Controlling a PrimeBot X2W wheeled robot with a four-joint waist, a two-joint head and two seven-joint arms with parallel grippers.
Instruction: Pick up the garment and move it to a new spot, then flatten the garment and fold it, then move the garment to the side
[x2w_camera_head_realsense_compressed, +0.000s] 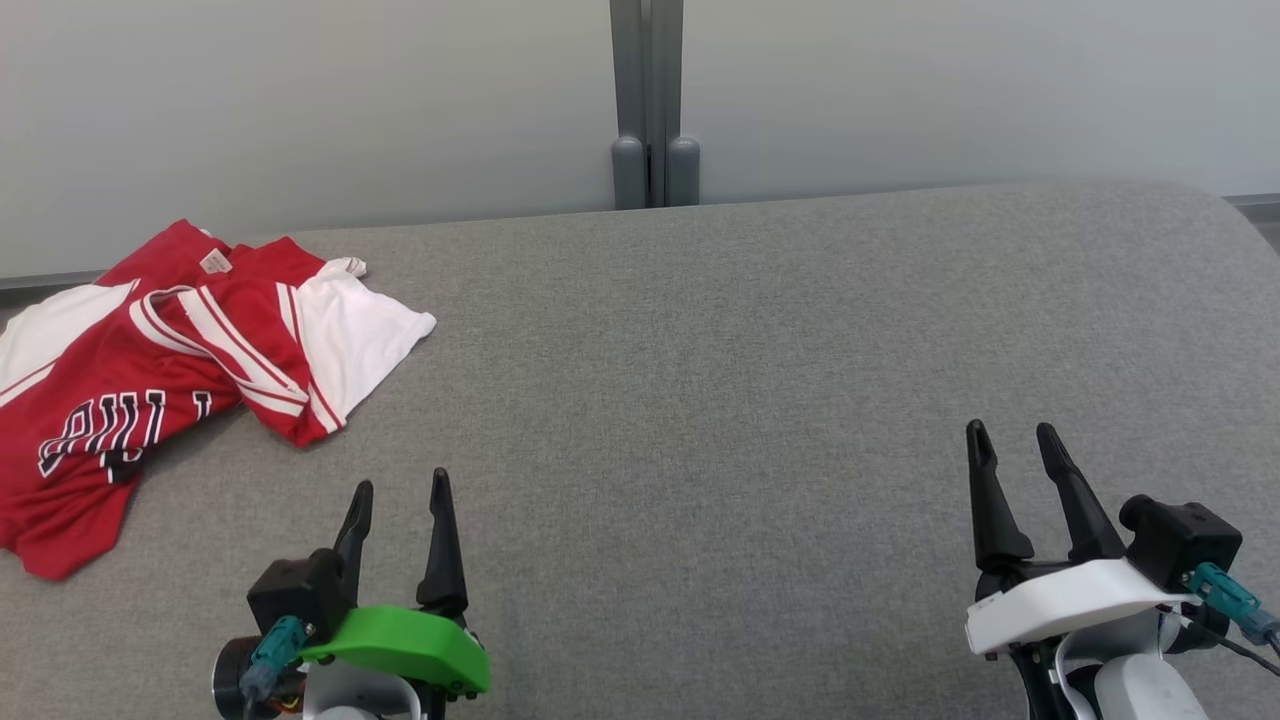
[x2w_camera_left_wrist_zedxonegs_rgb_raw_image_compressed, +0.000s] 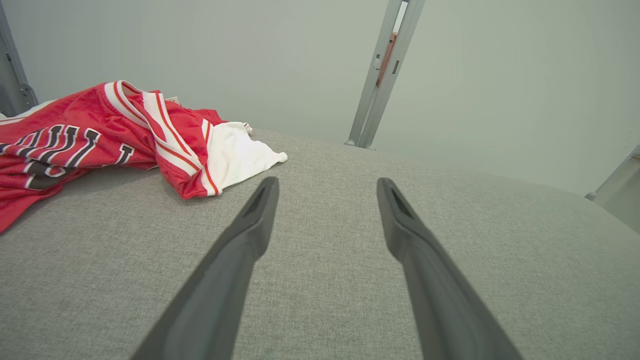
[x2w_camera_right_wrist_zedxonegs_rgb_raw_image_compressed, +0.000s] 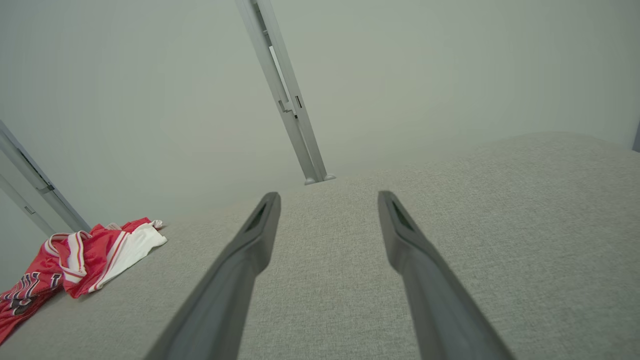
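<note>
Red-and-white jersey sits crumpled at the far left of the grey padded surface, with part of it running off the left edge of the head view. Nothing has been picked up yet.

Left gripper: fingers spread, empty, near the jersey's closest fold but not touching. Right gripper: fingers spread, empty, well apart from it, over bare surface.

Handling guess: thin, limp sports fabric. Light, no stiffness, probably slick. It's bunched in several layers, so a deep pinch will likely grab more than one.

Where to grab:
- white panel: pokes out toward the middle and lies flat, easiest reach for the left gripper
- striped trim: thicker edge, should slip less

The lettered body looks rumpled enough to pinch. Risk: a one-point lift leaves it hanging twisted, so flattening likely needs both grippers on separate edges.
</note>
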